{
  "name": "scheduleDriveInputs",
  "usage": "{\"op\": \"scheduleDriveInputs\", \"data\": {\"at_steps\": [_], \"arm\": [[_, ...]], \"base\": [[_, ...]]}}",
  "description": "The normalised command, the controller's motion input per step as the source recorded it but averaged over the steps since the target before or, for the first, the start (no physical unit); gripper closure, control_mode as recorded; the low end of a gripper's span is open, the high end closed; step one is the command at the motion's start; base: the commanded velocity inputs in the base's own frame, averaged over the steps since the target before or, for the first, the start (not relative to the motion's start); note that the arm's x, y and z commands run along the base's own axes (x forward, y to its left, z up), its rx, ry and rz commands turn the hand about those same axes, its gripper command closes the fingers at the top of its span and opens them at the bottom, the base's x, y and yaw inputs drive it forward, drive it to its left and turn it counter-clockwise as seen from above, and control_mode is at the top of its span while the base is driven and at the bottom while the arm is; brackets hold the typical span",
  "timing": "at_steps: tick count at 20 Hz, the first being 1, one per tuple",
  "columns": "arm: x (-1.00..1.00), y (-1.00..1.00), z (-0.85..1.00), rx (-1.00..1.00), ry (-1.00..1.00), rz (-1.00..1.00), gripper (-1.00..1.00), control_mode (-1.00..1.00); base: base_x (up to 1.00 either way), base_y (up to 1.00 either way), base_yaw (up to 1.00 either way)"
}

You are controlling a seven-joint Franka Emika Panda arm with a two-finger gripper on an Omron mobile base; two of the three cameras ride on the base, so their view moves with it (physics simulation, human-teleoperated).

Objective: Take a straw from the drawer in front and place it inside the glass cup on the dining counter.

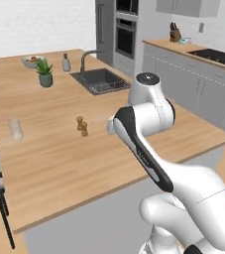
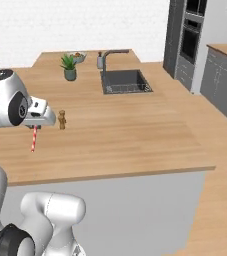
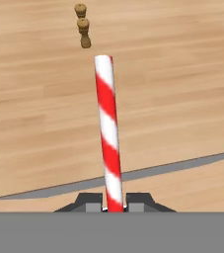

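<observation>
pincer: in the hand view the pincer sits at the bottom middle, its two dark tips squeezed tight on the base of the straw, so it's basically fully closed with the straw between them

straw: red and white striped straw runs straight up the middle of the hand view from the tips; in the right base view it hangs down from the hand at the left edge, just over the near part of the bench

glass cup: clear tumbler at the left of the left base view, standing on the wood, well apart from the arm

bench: big light-wood island top fills the middle of both base views, grey front panel below its near edge

shakers: two little brown wooden shakers near mid-frame in the left base view, top of the hand view too, right next to each other

sink: dark inset sink with a tap, upper middle of the right base view

plant: small green potted plant upper left of the sink

bowl: bowl behind the plant, can't tell what's in it
</observation>
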Motion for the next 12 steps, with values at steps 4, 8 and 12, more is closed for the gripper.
{"op": "scheduleDriveInputs", "data": {"at_steps": [4,8,12], "arm": [[0.0,0.0,0.0,0.0,0.0,0.0,1.0,1.0],[0.0,0.0,0.0,0.0,0.0,0.0,1.0,1.0],[0.0,0.0,0.0,0.0,0.0,0.0,1.0,1.0]], "base": [[0.0,1.0,-0.08],[-0.01,1.0,-0.21],[-0.01,1.0,-0.36]]}}
